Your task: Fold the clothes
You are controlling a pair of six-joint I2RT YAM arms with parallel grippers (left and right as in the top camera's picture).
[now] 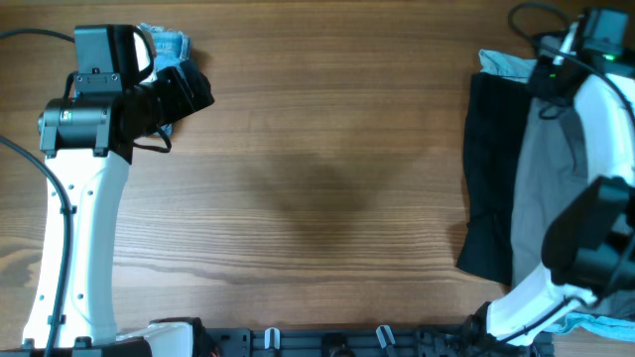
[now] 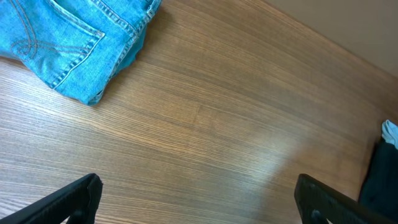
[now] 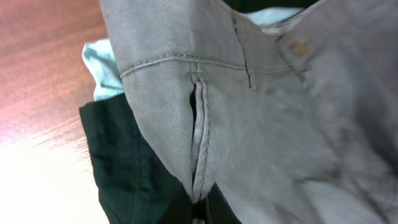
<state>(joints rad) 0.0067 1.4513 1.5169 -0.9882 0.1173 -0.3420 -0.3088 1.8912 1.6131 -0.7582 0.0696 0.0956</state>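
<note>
The mid-grey shorts (image 1: 549, 188) lie on top of black shorts (image 1: 490, 178) at the table's right side, with a pale-blue garment (image 1: 501, 63) peeking out behind them. In the right wrist view my right gripper (image 3: 199, 208) is shut on a pinched fold of the grey shorts (image 3: 261, 124) at the slit pocket, below the buttoned waistband; the black shorts (image 3: 134, 162) and the pale-blue garment (image 3: 102, 65) lie underneath. My left gripper (image 2: 196, 202) is open and empty over bare wood, at far left in the overhead view (image 1: 184, 94). Blue denim shorts (image 2: 68, 37) lie by it.
The wooden table (image 1: 317, 178) spans the view. More pale-blue fabric (image 1: 595, 325) shows at the front right corner beside the right arm's base. The left arm's base stands at front left.
</note>
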